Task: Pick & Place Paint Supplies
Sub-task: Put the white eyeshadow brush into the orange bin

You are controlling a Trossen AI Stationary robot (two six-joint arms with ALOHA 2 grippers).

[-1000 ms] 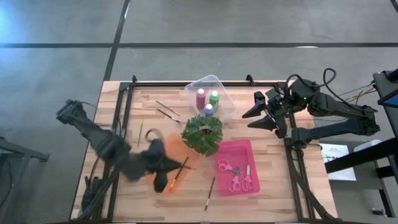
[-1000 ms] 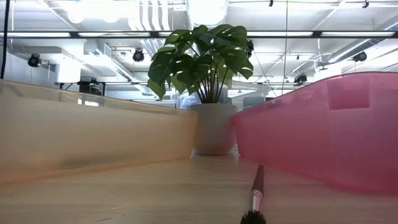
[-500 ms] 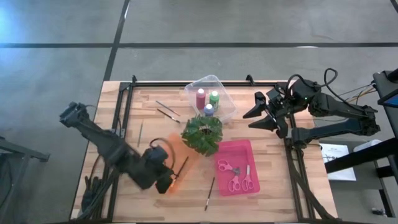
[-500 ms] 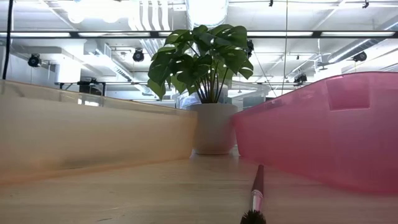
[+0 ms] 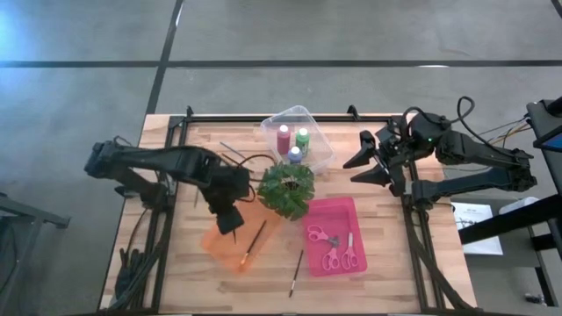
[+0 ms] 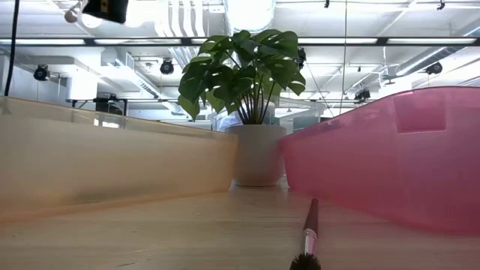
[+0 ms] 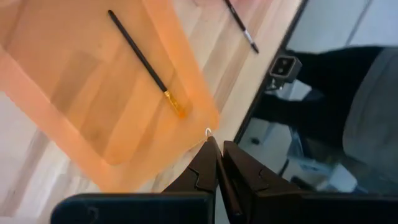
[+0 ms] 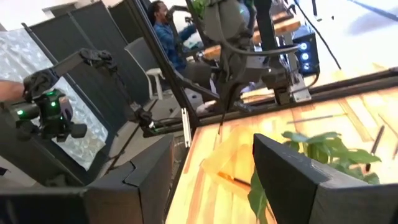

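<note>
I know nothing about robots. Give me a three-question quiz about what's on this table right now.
1. True or false: the three paint bottles stand in the clear tray.
2. What lies in the pink tray?
3. The left gripper hovers over which tray: A clear, B orange, C pink?

Key:
1. True.
2. The scissors.
3. B, the orange tray, which holds a paintbrush.

the table (image 5: 176, 263) is pale wood with visible grain, matt. the orange tray (image 7: 93, 93), pink tray (image 6: 390, 150) and clear tray (image 5: 318, 140) look like smooth translucent plastic. the paintbrush (image 7: 146, 65) has a glossy dark handle and what seems a metal ferrule. the plant pot (image 6: 257, 154) looks matt, perhaps ceramic.
</note>
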